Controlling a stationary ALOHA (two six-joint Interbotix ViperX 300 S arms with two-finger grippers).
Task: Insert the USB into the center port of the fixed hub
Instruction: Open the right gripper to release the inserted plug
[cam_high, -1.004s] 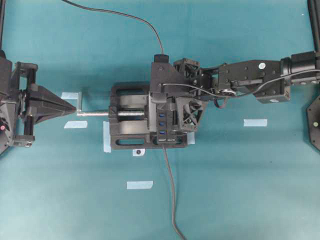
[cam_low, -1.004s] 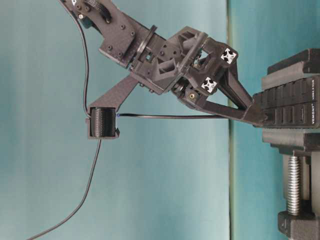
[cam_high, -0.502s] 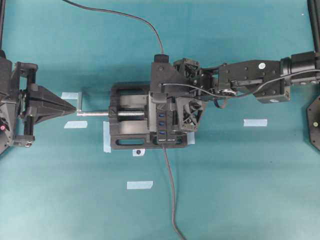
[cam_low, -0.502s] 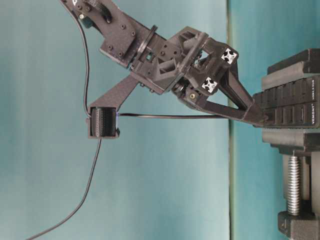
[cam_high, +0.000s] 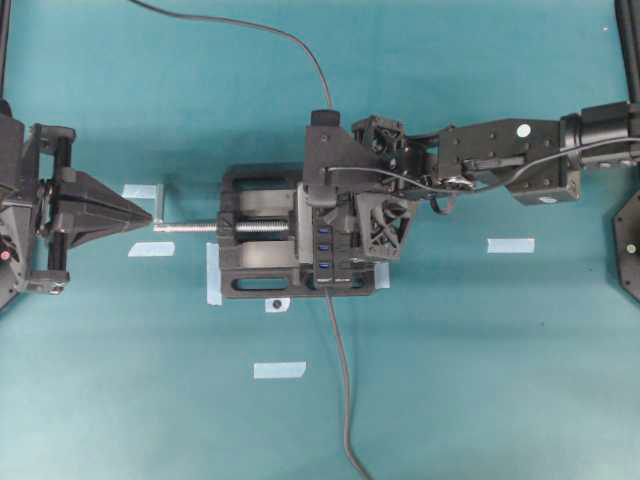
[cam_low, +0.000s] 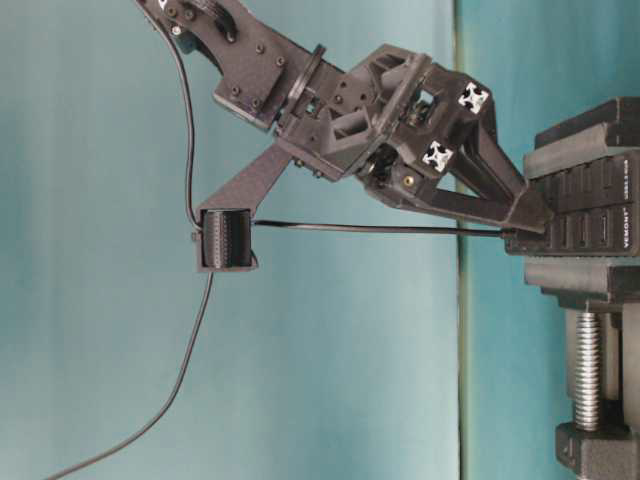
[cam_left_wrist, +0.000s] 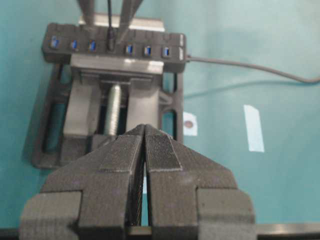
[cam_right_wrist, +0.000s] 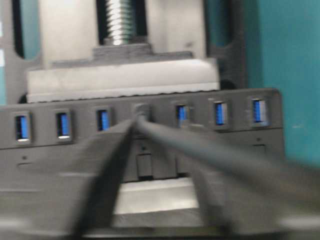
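Note:
The fixed hub (cam_high: 324, 245) is clamped upright in the vise, its blue ports in a row (cam_left_wrist: 172, 42) (cam_right_wrist: 235, 135). The USB plug (cam_left_wrist: 111, 44) sits in the center port (cam_right_wrist: 141, 110), with three blue ports on either side. Its thin cable (cam_low: 350, 229) runs back from the hub (cam_low: 590, 200) under the right arm and off the far edge (cam_high: 260, 30). My right gripper (cam_high: 340, 212) (cam_low: 535, 215) (cam_left_wrist: 107, 22) (cam_right_wrist: 155, 140) hovers at the hub with its fingers apart beside the plug. My left gripper (cam_high: 150, 212) (cam_left_wrist: 145, 130) is shut and empty, left of the vise.
The black vise (cam_high: 250, 285) (cam_left_wrist: 85, 110) with its silver screw (cam_high: 190, 227) stands mid-table; the screw's end lies just before my left gripper's tip. The hub's own grey cable (cam_high: 340, 380) runs to the near edge. Several pale tape marks (cam_high: 510, 245) lie on the teal cloth.
My right gripper has let go of the cable end and stays at the hub. The plug stays in the center port. The left arm has not moved.

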